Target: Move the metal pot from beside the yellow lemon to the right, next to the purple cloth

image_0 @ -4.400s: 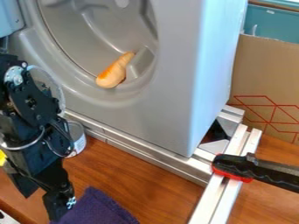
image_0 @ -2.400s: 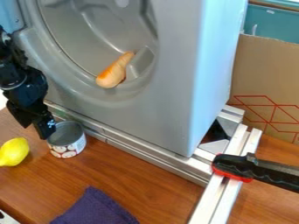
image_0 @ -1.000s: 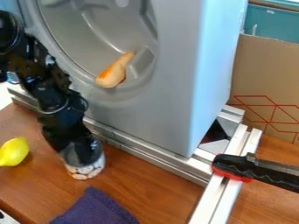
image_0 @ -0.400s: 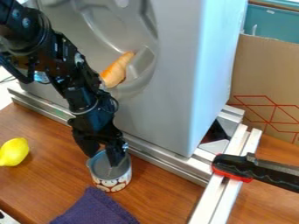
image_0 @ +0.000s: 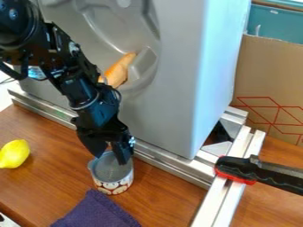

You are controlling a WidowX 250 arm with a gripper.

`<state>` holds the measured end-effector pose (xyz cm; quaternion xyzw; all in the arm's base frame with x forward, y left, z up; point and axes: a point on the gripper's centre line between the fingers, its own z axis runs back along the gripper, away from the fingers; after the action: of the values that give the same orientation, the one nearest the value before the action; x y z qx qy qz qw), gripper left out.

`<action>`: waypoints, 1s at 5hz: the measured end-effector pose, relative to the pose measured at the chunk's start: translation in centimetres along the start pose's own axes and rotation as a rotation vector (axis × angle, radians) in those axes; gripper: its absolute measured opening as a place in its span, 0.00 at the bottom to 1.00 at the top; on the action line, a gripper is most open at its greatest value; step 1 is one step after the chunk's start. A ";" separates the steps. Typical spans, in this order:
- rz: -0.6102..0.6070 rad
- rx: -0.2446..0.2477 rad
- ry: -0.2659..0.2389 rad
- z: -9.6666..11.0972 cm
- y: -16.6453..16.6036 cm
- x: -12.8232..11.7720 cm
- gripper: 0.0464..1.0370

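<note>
One open tin can (image_0: 112, 181) with round pictures on its label stands upright on the table (image_0: 172, 195), left of the middle; the claw (image_0: 111, 155) hangs over its mouth from the far left, fingers spread apart and gripping nothing, one tip over the opening and the other by the far-left rim; whether either touches the metal, I cannot tell.

Close behind the can, an aluminium rail (image_0: 158, 155) runs from far left to near right, and a large grey housing (image_0: 172, 102) with a round recess rises like a wall above it, blocking the far side; an orange-and-tan, carrot-like object (image_0: 119, 71) lies in that recess, partly hidden by the arm.

On the near side, a folded purple cloth (image_0: 98, 213) lies right up by the can's base; a yellow lemon (image_0: 13, 154) sits well apart to the left; at right, a black-handled clamp (image_0: 251, 170) with red edging crosses more rails, with a cardboard box (image_0: 269, 80) and a teal bin (image_0: 278, 24) beyond.
</note>
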<state>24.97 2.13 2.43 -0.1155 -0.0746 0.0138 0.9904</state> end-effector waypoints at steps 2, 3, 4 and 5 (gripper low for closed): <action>-0.034 0.134 -0.017 3.2 -0.7 -3.7 0.96; -0.085 0.254 0.056 3.9 -1.0 -4.9 0.96; -0.093 0.278 0.192 4.1 -0.5 -4.8 0.96; -0.092 0.278 0.204 4.2 -0.5 -4.9 0.96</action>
<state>19.49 2.39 5.84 0.0255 0.0239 -0.0333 0.9988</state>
